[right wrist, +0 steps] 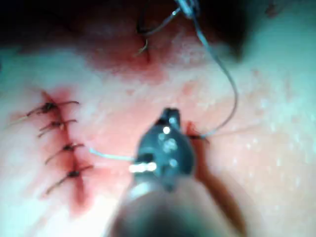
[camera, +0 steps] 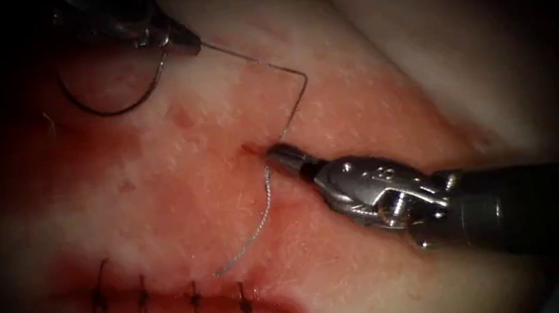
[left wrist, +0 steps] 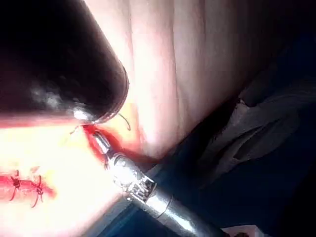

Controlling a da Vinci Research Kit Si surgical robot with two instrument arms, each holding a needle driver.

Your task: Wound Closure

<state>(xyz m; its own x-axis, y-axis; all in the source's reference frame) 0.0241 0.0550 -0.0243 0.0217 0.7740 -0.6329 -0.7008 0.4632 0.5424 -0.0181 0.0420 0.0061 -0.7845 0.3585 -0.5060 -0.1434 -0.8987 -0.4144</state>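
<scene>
Left tool (camera: 188, 41) grips needle (camera: 112, 105); right tool (camera: 279, 155) — nothing; four stitches (camera: 194, 303).

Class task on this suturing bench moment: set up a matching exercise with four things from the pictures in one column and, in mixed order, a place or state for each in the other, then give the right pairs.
1 left tool
2 right tool
3 needle
4 cut

A closed by four dark stitches
B curved, free of the tissue, held at one end
C shut but empty
D holds the needle

Pairs: 1-D, 2-C, 3-B, 4-A
</scene>
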